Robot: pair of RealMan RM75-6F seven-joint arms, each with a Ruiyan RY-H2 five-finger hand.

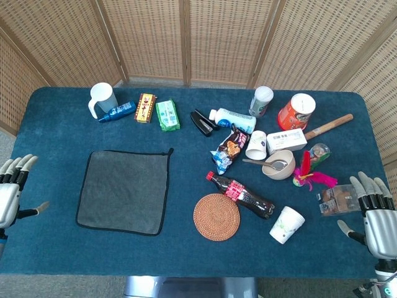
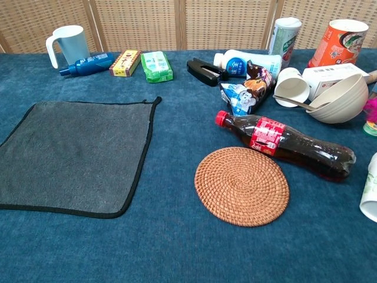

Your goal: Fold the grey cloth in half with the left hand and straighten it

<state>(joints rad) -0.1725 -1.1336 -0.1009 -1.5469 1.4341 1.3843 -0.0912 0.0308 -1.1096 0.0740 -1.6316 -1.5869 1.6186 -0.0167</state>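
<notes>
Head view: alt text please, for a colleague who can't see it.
A grey cloth lies flat and unfolded on a blue table, cluttered at right. The open left hand is at the left edge, the right hand at the right edge.

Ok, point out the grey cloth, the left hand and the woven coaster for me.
grey cloth (image 1: 124, 191), head view, middle of the fabric.
left hand (image 1: 9, 192), head view, back of the hand.
woven coaster (image 2: 241, 186), chest view, centre of the weave.

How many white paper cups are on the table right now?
2. One paper cup lies on its side beside the bowl, next to the snack bag. The other cup stands near the table's front right, beside the cola bottle. Clutter could hide more.
</notes>
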